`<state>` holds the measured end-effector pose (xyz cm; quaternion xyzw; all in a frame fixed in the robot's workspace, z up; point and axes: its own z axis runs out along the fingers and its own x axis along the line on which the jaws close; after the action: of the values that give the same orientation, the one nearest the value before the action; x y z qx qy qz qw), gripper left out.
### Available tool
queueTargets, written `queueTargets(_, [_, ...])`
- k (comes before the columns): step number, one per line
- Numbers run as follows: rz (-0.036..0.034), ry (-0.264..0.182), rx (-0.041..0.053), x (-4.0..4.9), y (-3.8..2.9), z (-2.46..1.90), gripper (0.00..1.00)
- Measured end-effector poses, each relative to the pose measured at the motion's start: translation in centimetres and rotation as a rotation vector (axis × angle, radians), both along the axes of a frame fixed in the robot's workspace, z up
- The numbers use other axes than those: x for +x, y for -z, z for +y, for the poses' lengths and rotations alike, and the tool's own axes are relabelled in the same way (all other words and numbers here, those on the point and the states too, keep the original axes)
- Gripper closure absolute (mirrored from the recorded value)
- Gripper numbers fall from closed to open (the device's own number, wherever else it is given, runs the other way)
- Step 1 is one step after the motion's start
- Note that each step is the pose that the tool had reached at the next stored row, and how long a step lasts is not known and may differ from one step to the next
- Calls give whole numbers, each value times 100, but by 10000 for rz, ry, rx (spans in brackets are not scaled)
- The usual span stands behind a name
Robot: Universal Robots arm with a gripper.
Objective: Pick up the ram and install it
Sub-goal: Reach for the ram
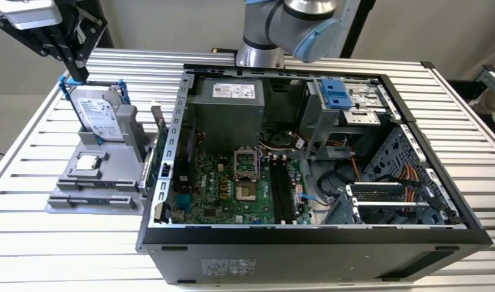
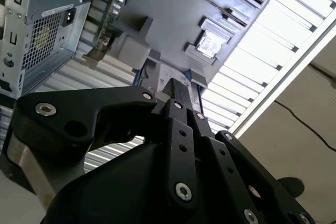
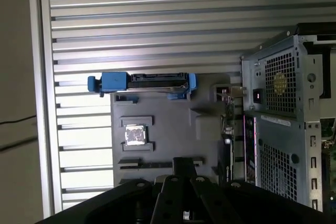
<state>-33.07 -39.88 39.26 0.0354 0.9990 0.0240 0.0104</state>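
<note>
Tool (image 1: 79, 76) hangs over the top edge of the hard drive (image 1: 97, 115), at the exterior view's left, well apart from the open computer case (image 1: 312, 234). My fingers are drawn together to a narrow tip with nothing between them; both wrist views show the same (image 2: 181, 85) (image 3: 184, 162). I cannot tell whether the tip touches the drive's blue clips (image 1: 64, 82).

The hard drive stands upright at the far end of the grey fixture (image 1: 93, 198) on the ribbed worktop (image 1: 36, 243). The processor chip (image 1: 89, 162) lies flat in its own pocket, nearer the middle of the fixture.

The ram (image 1: 160, 173) stands on its long edge in the long, low holders at the near end of the fixture. In the first wrist view it shows edge-on as a thin strip (image 3: 228, 129) across the fixture. It is not in my tool.

Inside the case, the motherboard (image 1: 223, 188) lies flat, and its black slots (image 1: 280, 188) hold no stick
</note>
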Motion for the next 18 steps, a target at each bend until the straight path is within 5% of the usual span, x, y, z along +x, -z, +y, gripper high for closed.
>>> queueTargets(8, [0,0,1,-12,0,-13,100])
queueTargets(18, [1,0,11,-17,0,-223,100])
